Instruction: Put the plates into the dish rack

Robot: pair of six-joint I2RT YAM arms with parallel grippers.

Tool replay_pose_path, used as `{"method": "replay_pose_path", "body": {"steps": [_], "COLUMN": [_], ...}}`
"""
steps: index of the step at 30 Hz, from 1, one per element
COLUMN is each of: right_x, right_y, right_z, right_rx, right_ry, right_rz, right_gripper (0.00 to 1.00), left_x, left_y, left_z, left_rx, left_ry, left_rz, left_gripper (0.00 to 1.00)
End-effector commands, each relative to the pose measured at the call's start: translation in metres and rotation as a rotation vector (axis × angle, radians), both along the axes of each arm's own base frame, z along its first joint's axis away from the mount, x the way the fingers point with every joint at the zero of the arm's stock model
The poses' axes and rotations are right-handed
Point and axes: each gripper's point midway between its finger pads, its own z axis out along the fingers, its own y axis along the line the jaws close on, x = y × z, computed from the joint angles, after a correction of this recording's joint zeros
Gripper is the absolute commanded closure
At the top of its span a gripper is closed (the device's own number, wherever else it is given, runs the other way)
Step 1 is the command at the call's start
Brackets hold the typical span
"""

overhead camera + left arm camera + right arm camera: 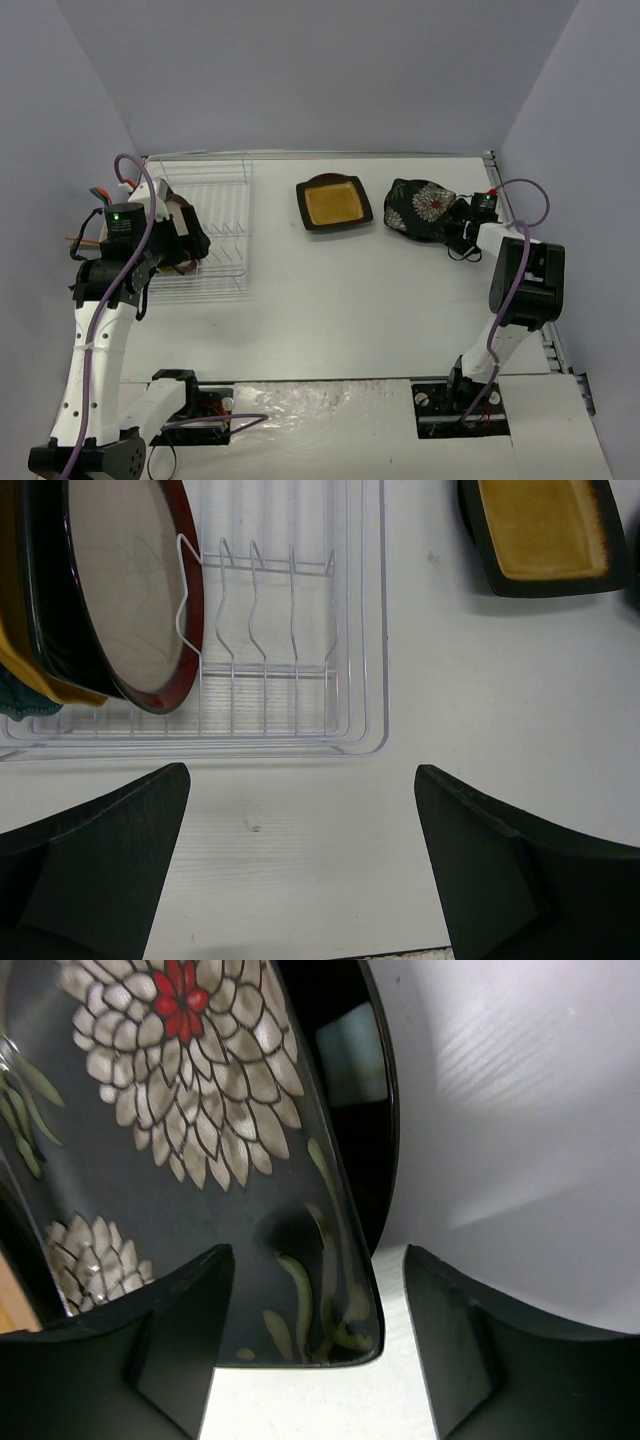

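Observation:
The white wire dish rack [225, 215] stands at the left; it also shows in the left wrist view [300, 650]. In its left slots stand the red-rimmed plate [130, 590], the orange-yellow plate [25, 665] and a bit of the teal plate [15, 705]. My left gripper [192, 240] is open and empty above the rack's left part [300, 865]. The black square plate with yellow centre [333, 202] lies flat mid-table [545, 530]. Two black flowered plates [418, 208] lie stacked at the right. My right gripper [455, 230] is open, its jaws astride the top flowered plate's corner [200, 1110] and closing on it [318, 1330].
Purple walls close in the table on the left, back and right. A metal rail [492, 175] runs along the table's right edge. Purple cables loop over both arms. The rack's right slots [270, 600] hold nothing.

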Motion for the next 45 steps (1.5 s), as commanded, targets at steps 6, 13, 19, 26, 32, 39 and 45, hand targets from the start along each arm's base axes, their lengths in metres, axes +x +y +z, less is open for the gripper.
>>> {"method": "replay_pose_path", "body": {"steps": [6,13,19,26,32,39,45], "right_x": [0.006,-0.001,-0.005,-0.025,-0.04,-0.04,-0.026], "right_y": [-0.008,-0.01,-0.008,-0.001,0.005,0.006,0.0], "right_z": [-0.002,0.001,0.013,0.011,0.016,0.047,0.107], "right_rx": [0.052,0.083,0.106,0.136,0.153,0.159,0.135], "right_ry": [-0.062,-0.074,-0.091,-0.063,-0.05,-0.131,-0.302], "right_rz": [-0.022,-0.037,-0.038,-0.04,-0.039,-0.035,-0.039], "right_gripper": [0.63,0.87,0.95,1.0,1.0,1.0,1.0], "left_x": [0.007,0.006,0.005,0.003,0.001,0.002,0.005], "left_y": [-0.004,-0.006,-0.007,-0.011,-0.013,-0.019,-0.028], "left_z": [0.009,0.009,0.009,0.007,0.007,0.011,0.017], "left_rx": [-0.033,-0.044,-0.05,-0.07,-0.084,-0.124,-0.179], "left_ry": [-0.049,-0.049,-0.046,-0.036,-0.031,-0.038,-0.052], "left_rz": [-0.003,-0.008,-0.009,-0.02,-0.023,-0.034,-0.053], "left_gripper": [0.07,0.07,0.07,0.07,0.07,0.07,0.06]}}
